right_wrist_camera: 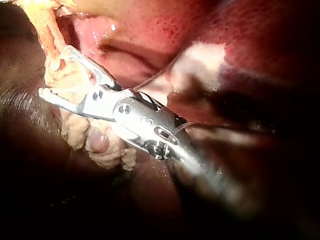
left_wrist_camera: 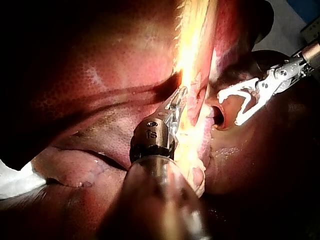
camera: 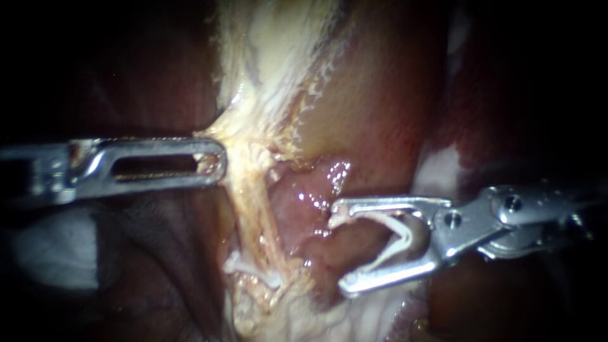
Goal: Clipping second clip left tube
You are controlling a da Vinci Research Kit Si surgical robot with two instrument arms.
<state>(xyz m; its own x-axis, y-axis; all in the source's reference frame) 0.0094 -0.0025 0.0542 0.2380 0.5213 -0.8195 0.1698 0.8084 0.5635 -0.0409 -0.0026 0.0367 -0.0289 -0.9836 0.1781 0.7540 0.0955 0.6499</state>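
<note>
The left tube [camera: 253, 212] is lying just ahead of the right instrument [camera: 342, 247], outside its spread end effector.

The tube is running as a pale yellow strand down the middle of the endoscope view, and a white clip [camera: 252, 271] is already sitting across its lower stretch. The right instrument's end effector is standing beside the tube with both jaw tips pointing at it but apart from it, and glistening pink tissue [camera: 304, 196] is lying in between. Its jaws are gaping wide and cradling a second clip [camera: 400, 233], whose legs are lying along both of them. On the tube's other side the left instrument [camera: 212, 161] is reaching in level. Its end effector is pressed together, pinching the pale tissue [camera: 218, 130] at the strand's upper edge, which is tenting toward it.
</note>
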